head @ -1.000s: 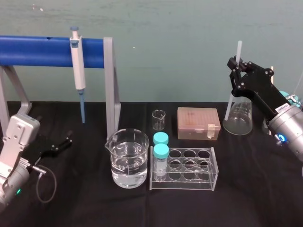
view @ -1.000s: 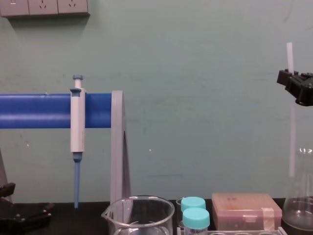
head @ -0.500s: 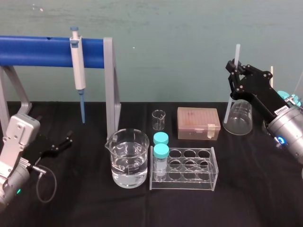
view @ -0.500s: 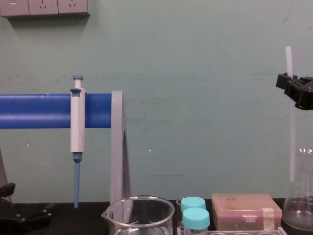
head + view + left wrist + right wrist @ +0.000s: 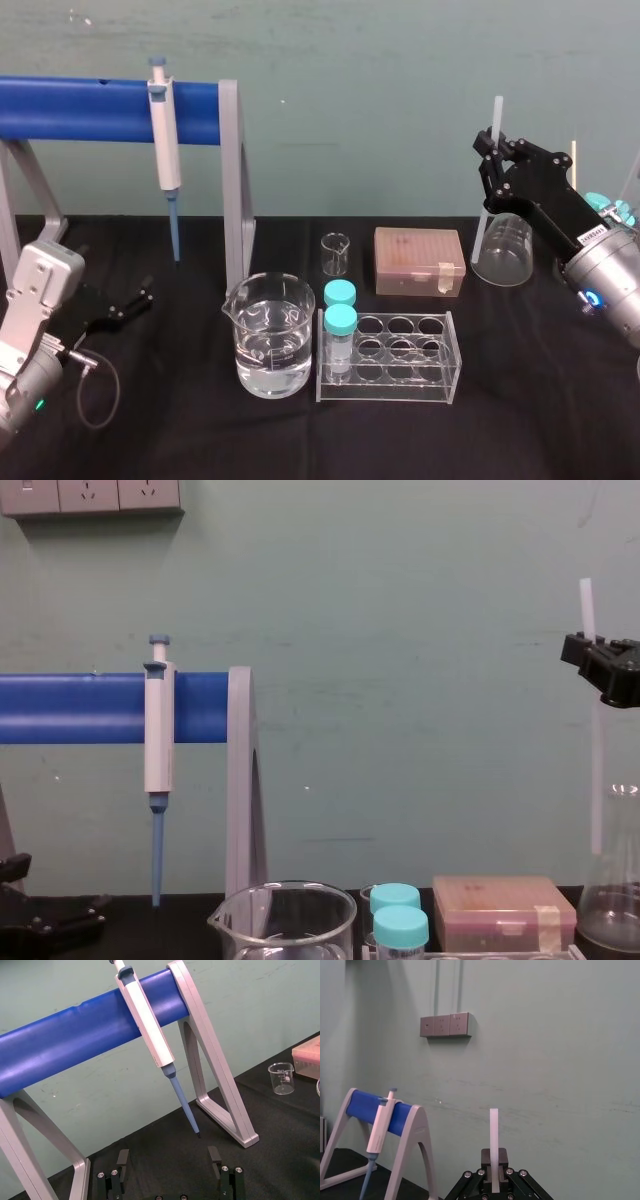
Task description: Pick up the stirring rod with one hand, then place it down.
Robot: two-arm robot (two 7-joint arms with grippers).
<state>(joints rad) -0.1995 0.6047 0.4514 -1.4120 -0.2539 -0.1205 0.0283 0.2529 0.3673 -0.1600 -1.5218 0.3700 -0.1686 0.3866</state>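
Over the last second the right arm had shifted a little toward the robot's left and sunk slightly, and it carried the right gripper (image 5: 489, 152) with it at the far right of the table (image 5: 180, 440). Its jaws were pressed onto the stirring rod (image 5: 496, 115), which stood nearly upright in the pinch, with a short length above the jaws and a much longer one below. In the chest view the rod's top sat lower than it had a second earlier. Everything else on the table lay as before. We judged that the pick-up was done and the lowering had only just begun, since the rod was held up in the air.

The left gripper (image 5: 168, 1156) rested parked low at the near left of the table, its fingers spread with nothing between them.

The conical flask (image 5: 503, 250) was cut off at the right edge of the chest view. The rod's lower end hung close by the flask's left side. We could not tell whether it touched the glass or where it stood in depth. The right wrist view showed the rod above the clamp, so the pads' contact itself stayed hidden.
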